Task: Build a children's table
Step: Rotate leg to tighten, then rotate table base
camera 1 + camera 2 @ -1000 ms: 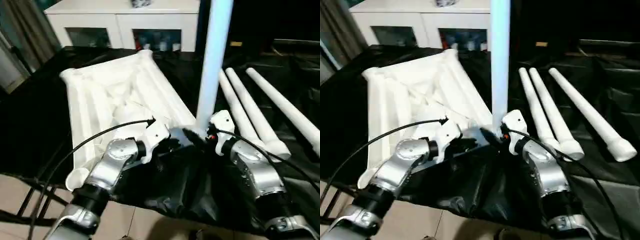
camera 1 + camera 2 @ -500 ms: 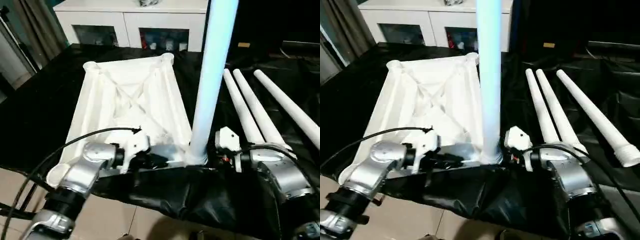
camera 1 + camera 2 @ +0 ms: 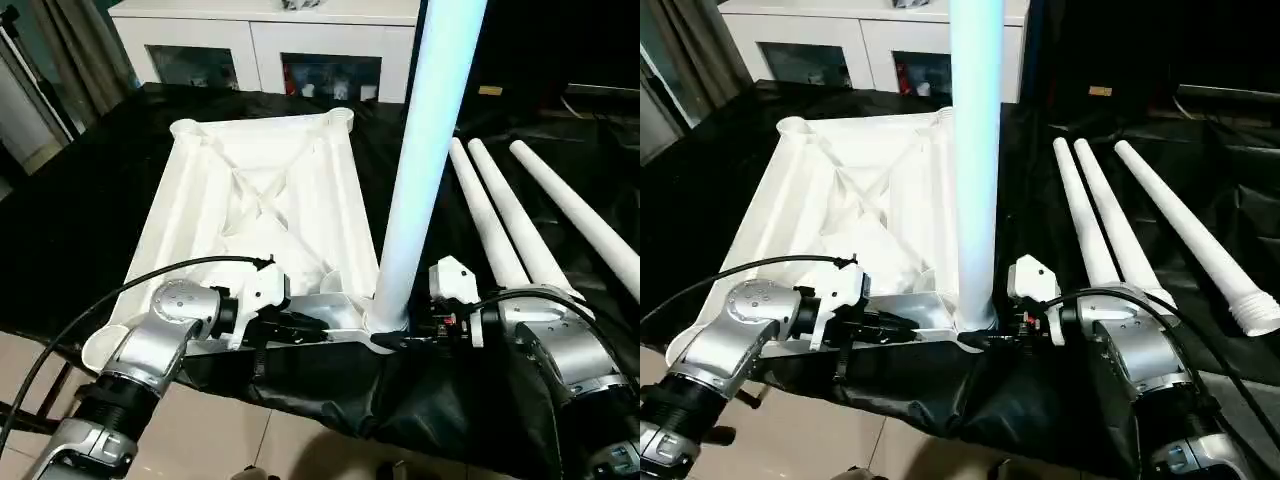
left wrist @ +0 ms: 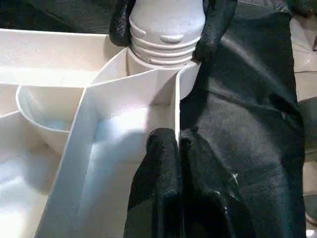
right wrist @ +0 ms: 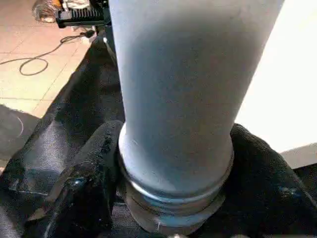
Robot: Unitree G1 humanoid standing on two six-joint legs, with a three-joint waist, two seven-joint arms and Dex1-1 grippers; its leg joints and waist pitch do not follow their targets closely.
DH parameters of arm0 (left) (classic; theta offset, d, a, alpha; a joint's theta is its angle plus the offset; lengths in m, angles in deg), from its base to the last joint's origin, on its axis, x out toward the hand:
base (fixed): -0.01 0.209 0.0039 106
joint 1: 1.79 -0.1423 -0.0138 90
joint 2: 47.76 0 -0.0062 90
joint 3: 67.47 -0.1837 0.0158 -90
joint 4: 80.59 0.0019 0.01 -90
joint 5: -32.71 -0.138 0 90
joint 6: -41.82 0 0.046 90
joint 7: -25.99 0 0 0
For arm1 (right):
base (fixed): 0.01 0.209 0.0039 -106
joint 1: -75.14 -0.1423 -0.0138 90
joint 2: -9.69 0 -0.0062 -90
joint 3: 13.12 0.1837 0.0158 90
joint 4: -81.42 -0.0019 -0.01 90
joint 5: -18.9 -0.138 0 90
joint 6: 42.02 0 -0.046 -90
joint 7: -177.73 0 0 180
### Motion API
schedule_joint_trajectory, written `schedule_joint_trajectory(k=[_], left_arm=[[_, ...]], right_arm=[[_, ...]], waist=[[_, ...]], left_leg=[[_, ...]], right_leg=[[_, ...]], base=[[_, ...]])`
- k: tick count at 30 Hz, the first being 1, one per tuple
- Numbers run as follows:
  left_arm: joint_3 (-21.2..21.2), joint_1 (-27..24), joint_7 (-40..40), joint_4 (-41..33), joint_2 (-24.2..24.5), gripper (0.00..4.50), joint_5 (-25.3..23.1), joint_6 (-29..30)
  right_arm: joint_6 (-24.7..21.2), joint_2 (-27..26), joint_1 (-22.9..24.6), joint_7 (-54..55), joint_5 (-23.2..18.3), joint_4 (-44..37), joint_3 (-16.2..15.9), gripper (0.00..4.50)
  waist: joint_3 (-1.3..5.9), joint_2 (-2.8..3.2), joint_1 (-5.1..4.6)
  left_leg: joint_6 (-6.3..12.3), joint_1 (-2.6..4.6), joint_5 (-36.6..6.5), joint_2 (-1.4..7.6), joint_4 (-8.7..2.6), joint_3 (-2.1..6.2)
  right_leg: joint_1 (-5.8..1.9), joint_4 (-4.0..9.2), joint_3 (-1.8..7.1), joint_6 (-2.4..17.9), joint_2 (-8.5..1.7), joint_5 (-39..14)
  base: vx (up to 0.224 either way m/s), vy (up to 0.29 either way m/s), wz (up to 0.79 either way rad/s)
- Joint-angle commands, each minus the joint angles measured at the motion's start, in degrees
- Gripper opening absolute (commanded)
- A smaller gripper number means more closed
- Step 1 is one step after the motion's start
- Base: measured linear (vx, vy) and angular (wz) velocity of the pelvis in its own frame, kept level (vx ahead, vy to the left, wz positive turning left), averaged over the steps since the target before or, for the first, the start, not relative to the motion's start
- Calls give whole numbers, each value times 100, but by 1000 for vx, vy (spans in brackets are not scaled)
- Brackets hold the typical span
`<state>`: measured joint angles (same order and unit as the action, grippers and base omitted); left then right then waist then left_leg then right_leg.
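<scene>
A black-draped surface [image 3: 90, 210] fills the room's foreground, with a white cabinet [image 3: 270, 40] behind it. The tabletop [image 3: 250, 210] lies upside down on the cloth, ribs up, and one leg [image 3: 420, 150] stands upright in its near right corner socket. The right tool [image 4: 166, 29] is wrapped around that leg's ribbed base, fingers on either side just above the socket. The left tool [image 4: 171, 163] is clenched on the thin rim wall of the tabletop beside that corner, pinning it down. Three more legs [image 3: 510, 215] lie side by side on the cloth to the right, well clear. So this looks like the first leg being seated; whether it is fully home is hard to say, since a few ribs sit above the socket. Next up, probably: press or twist it firm, let go, then fetch another leg.
</scene>
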<state>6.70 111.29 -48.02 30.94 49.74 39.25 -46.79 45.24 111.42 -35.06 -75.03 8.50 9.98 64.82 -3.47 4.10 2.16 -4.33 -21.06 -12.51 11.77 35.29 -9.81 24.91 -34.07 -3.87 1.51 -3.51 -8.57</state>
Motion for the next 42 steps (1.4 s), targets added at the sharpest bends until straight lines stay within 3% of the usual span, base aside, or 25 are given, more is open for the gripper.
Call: schedule_joint_trajectory(k=[1,4,8,9,12,13,14,17,22,25,28,31,32,33,34,35,37,39,40,41,42], left_arm=[[159,64,21,-265,23,0,199,-103],[158,92,328,-256,-157,0,124,-69],[118,231,1285,-79,-657,0,-219,14],[109,242,1378,-68,-713,0,-251,35],[43,313,1982,20,-1132,0,-431,143],[2,341,2195,57,-1308,0,-481,192],[-92,380,2496,114,-1578,0,-591,235],[-183,434,2900,212,-1879,0,-791,251],[-393,466,3380,373,-2245,0,-1131,169],[-425,469,3365,399,-2273,0,-1181,136],[-413,467,3383,405,-2297,0,-1237,128],[-396,423,3245,366,-2297,0,-1181,-2],[-395,412,3237,350,-2300,0,-1179,3],[-393,395,3228,329,-2310,0,-1162,-4],[-393,386,3228,314,-2315,0,-1154,9],[-389,370,3275,291,-2325,0,-1177,11],[-376,361,3355,280,-2337,0,-1213,0],[-261,363,3491,274,-2394,0,-1206,46],[-232,368,3466,267,-2397,27,-1167,82],[-234,367,3434,246,-2373,44,-1158,113],[-234,349,3408,198,-2304,55,-1163,132]], right_arm=[[-126,8,134,-91,18,-39,-124,276],[-155,-205,157,320,21,14,-16,275],[-57,-876,2,1735,243,422,279,275],[-72,-949,-20,1896,268,462,303,275],[-130,-1472,-156,2909,343,707,494,275],[-160,-1707,-213,3325,336,798,603,275],[-129,-2075,-293,3923,325,919,780,275],[-139,-2379,-369,4575,436,1072,922,275],[113,-2678,-325,5235,741,1103,885,275],[160,-2745,-329,5277,729,1117,955,275],[147,-2775,-355,5301,696,1137,1028,348],[208,-2627,-381,5410,777,1058,1040,356],[232,-2594,-375,5437,788,1020,1056,366],[228,-2550,-354,5439,763,930,1096,366],[201,-2512,-327,5397,724,841,1122,366],[164,-2405,-248,5285,657,600,1184,366],[110,-2308,-165,5163,593,374,1224,366],[-244,-1965,198,4676,236,-442,1381,366],[-331,-1876,292,4559,137,-634,1409,372],[-414,-1762,407,4409,28,-854,1426,375],[-555,-1539,618,4119,-198,-1221,1458,375]], waist=[[413,-128,11],[404,-134,3],[381,-136,-50],[387,-143,-73],[371,-131,-161],[378,-135,-182],[378,-135,-182],[368,-129,-215],[379,-113,-194],[376,-90,-196],[374,-91,-199],[391,-98,-193],[400,-82,-167],[401,-103,-166],[409,-87,-149],[412,-128,-136],[423,-121,-77],[425,-141,-1],[446,-143,37],[456,-186,43],[453,-169,56]], left_leg=[[767,-18,-393,98,-369,-13],[729,-21,-404,94,-372,-12],[551,-11,-549,70,-386,-12],[490,-41,-543,62,-397,9],[446,-17,-659,42,-393,-6],[407,-25,-665,39,-402,10],[407,-25,-665,39,-402,10],[369,-17,-696,29,-399,13],[460,-27,-688,38,-401,14],[488,-26,-761,44,-411,18],[492,-10,-845,45,-412,12],[517,-24,-776,45,-409,19],[535,8,-749,49,-397,6],[549,14,-742,53,-395,-2],[575,-13,-643,51,-391,5],[616,-26,-561,54,-389,1],[692,-23,-460,56,-374,-6],[781,-5,-369,64,-366,-15],[872,18,-263,80,-354,-16],[973,-35,-123,74,-348,-9],[1047,-40,-85,81,-340,-4]], right_leg=[[-431,347,223,1218,-346,-1303],[-424,360,223,1192,-349,-1369],[-410,424,218,1088,-351,-1708],[-452,412,209,1020,-355,-1783],[-403,465,211,984,-331,-1888],[-429,460,201,958,-341,-1954],[-429,460,201,958,-341,-1954],[-410,496,197,867,-339,-2169],[-411,490,198,921,-338,-1924],[-409,485,198,950,-344,-1888],[-401,491,205,989,-347,-1885],[-422,473,207,1020,-348,-1767],[-391,479,218,1050,-351,-1722],[-384,475,221,1067,-344,-1692],[-411,446,223,1098,-352,-1572],[-425,435,220,1091,-343,-1484],[-427,413,231,1080,-346,-1365],[-424,403,243,1061,-338,-1226],[-421,360,256,1082,-332,-957],[-447,312,247,1142,-341,-725],[-433,310,242,1154,-359,-698]], base=[[0,0,0],[0,0,0],[0,0,0],[0,0,0],[0,0,0],[0,0,0],[0,0,0],[0,0,0],[0,0,0],[0,0,0],[0,0,0],[0,0,0],[0,0,0],[0,0,0],[0,0,0],[0,0,0],[0,0,0],[0,0,0],[0,0,0],[0,0,0],[0,0,0]])
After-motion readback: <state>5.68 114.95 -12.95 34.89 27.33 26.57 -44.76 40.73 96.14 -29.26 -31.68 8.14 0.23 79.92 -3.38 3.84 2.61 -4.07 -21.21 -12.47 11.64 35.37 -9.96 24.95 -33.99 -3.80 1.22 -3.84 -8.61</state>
